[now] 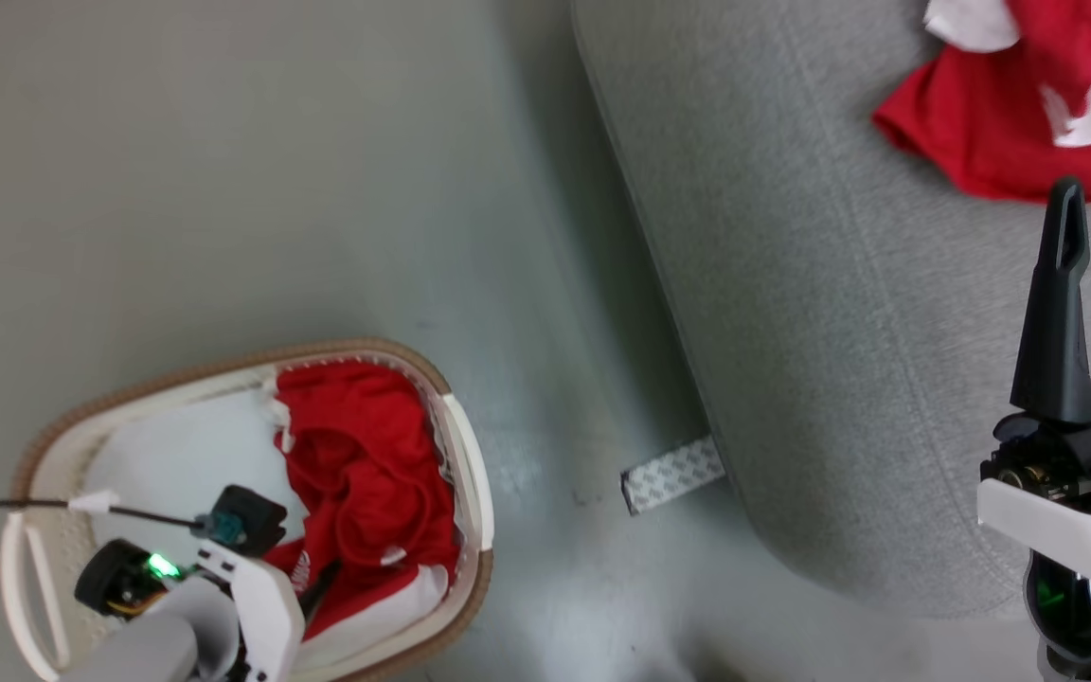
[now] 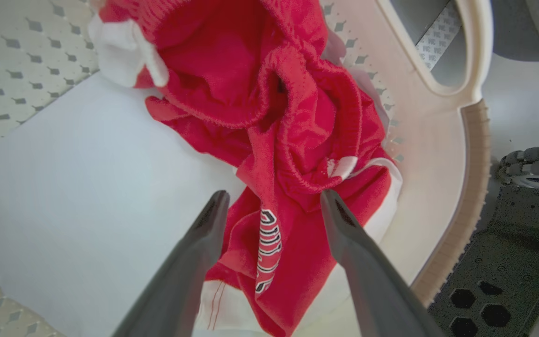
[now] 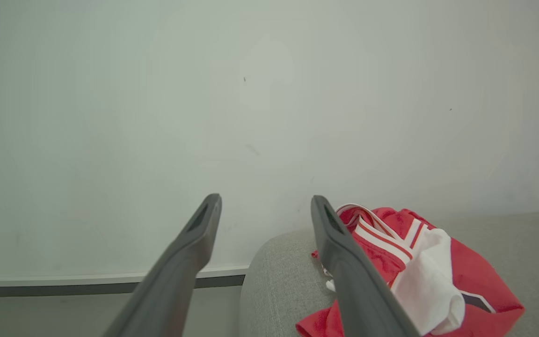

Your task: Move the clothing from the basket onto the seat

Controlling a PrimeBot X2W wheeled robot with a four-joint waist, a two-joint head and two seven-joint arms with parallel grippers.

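**A:** Where's the clothing?

**B:** Split in two. A soft, crumpled red jersey garment [image 1: 366,474] with white panels and black-outlined white lettering lies in the cream-white perforated plastic basket [image 1: 470,455] with the brown rim band. That's at eight o'clock in the head view, and it's bunched against the basket's three o'clock wall. A second red-and-white garment [image 1: 991,123] with stripe trim lies on the large grey woven-fabric seat [image 1: 839,284], at one o'clock.

**A:** And the claws?

**B:** The left gripper [image 2: 274,194] is down in the basket, fingers spread wide either side of a red fold, with nothing pinched. The right gripper [image 3: 265,199] hangs over the seat at four o'clock, equally wide and empty.

**A:** Anything else?

**B:** A patterned grey tape strip [image 1: 671,474] on the pale floor [image 1: 223,189], between basket and seat, at the seat's base.
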